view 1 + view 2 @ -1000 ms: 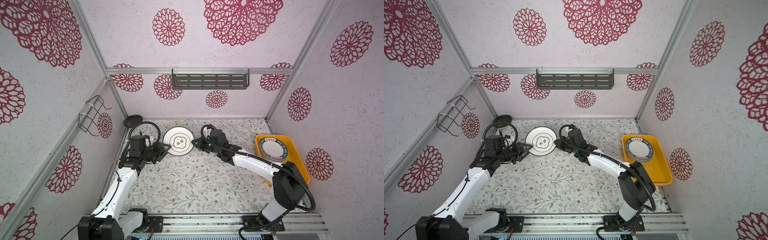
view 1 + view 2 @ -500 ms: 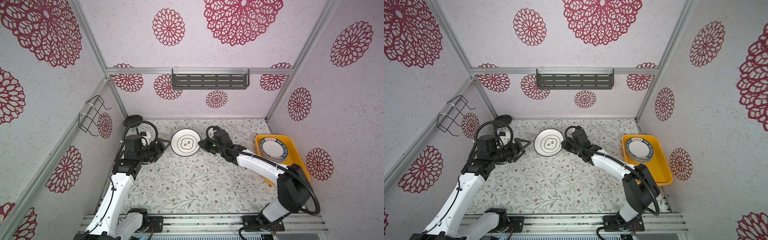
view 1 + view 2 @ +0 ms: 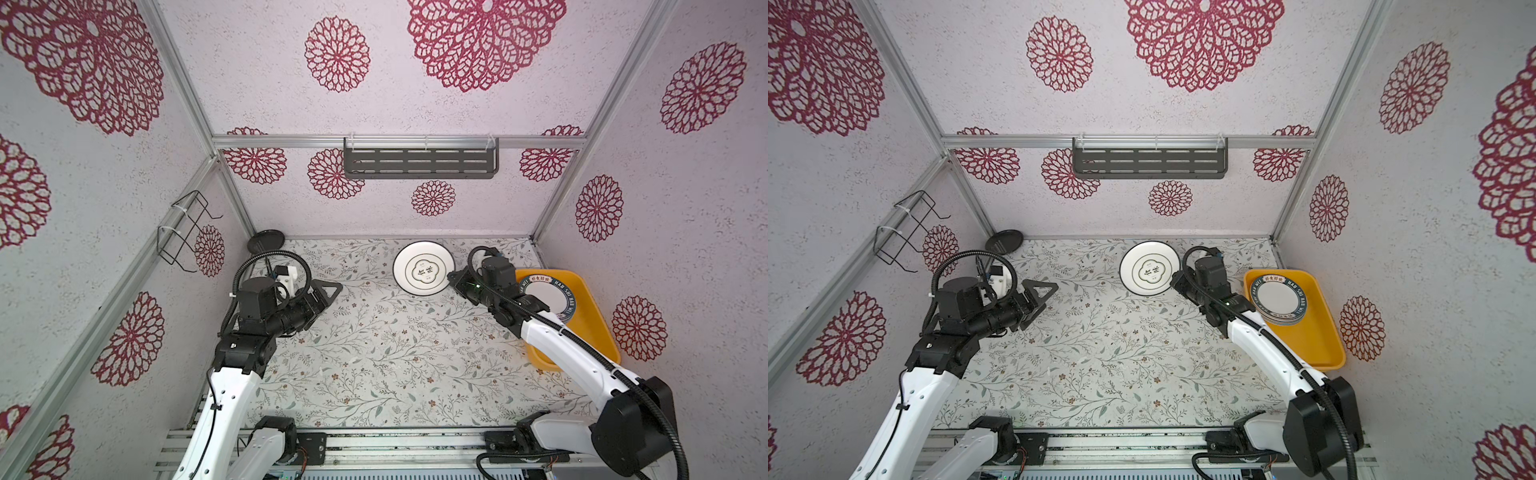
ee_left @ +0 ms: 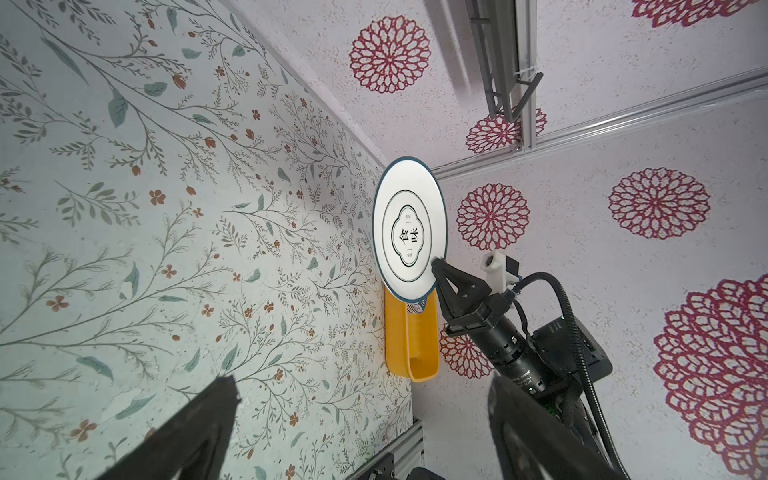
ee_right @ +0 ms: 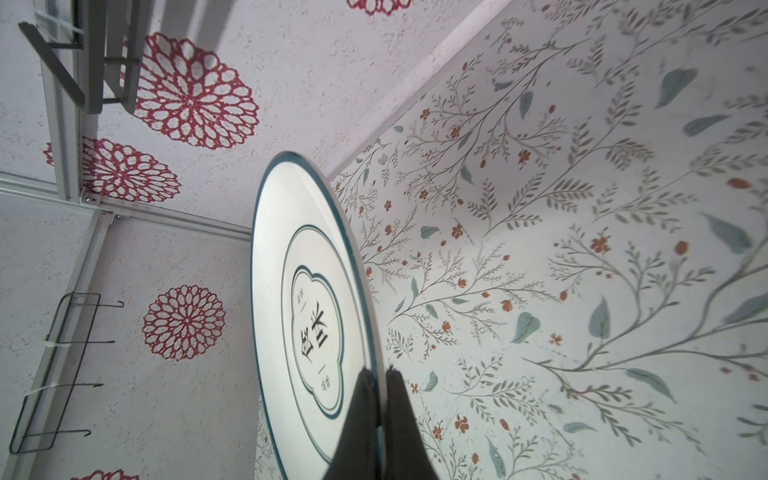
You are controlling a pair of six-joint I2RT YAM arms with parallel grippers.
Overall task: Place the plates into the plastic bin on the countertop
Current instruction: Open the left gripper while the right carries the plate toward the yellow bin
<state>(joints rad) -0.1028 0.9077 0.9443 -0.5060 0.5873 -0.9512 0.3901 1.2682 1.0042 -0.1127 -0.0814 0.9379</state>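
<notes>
My right gripper (image 3: 451, 277) (image 3: 1174, 277) is shut on the rim of a white plate with thin line motifs (image 3: 424, 270) (image 3: 1150, 269), held above the countertop (image 3: 374, 353) near the back middle. In the right wrist view the fingers (image 5: 365, 399) pinch the plate's (image 5: 307, 291) edge. The yellow plastic bin (image 3: 590, 316) (image 3: 1316, 332) lies at the right and holds a stack of teal-lettered plates (image 3: 552, 291) (image 3: 1279, 297). A small black plate (image 3: 266, 241) (image 3: 1005, 242) rests in the back left corner. My left gripper (image 3: 322, 297) (image 4: 361, 399) is open and empty, left of centre.
A black wire rack (image 3: 187, 232) hangs on the left wall. A dark grey slotted shelf (image 3: 419, 162) is fixed to the back wall. The metal rail (image 3: 374, 449) with both arm bases runs along the front edge. The right arm's white link crosses the bin's near side.
The left gripper let go of the plate, opened wide and drew back to the left. The right gripper carried the plate to the right, toward the bin.
</notes>
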